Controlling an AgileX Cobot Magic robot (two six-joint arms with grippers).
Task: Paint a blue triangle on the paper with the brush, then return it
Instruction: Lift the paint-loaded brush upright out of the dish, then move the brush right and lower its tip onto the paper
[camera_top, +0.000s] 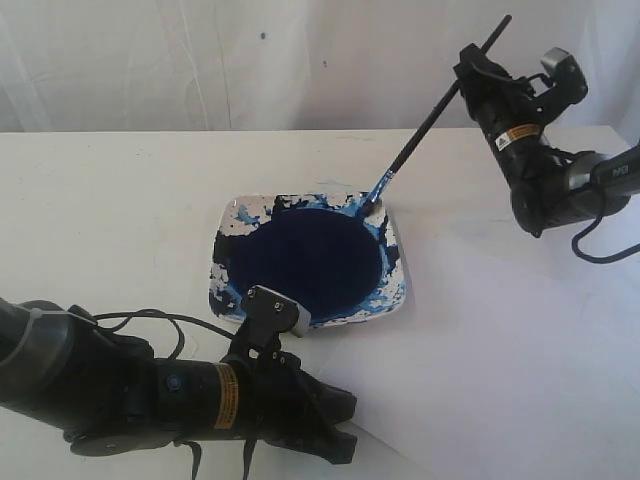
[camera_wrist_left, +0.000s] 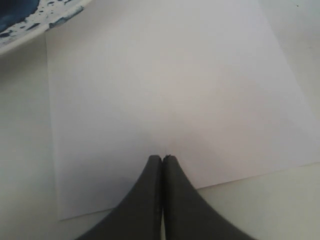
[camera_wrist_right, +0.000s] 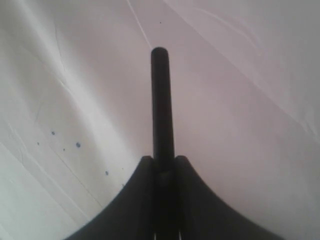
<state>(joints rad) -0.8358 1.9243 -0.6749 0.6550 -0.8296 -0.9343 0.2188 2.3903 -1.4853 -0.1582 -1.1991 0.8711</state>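
My right gripper (camera_top: 472, 78) is shut on the black handle of the brush (camera_top: 420, 135), which slants down to the left. Its blue-stained tip (camera_top: 372, 203) touches the far right corner of the square dish (camera_top: 398, 292). In the right wrist view the handle end (camera_wrist_right: 160, 100) sticks out past the gripper (camera_wrist_right: 161, 159). The left gripper (camera_top: 342, 428) is shut on nothing, its tips (camera_wrist_left: 162, 157) over the near edge of the white paper (camera_wrist_left: 165, 90). The paper (camera_top: 480, 380) lies right of and in front of the dish. It looks blank; no blue triangle shows.
The dish holds a round pool of dark navy paint (camera_top: 310, 258), with blue smears on its white rim; one corner of it shows in the left wrist view (camera_wrist_left: 30, 22). A white wall stands behind the white table. The left arm lies along the table's front edge.
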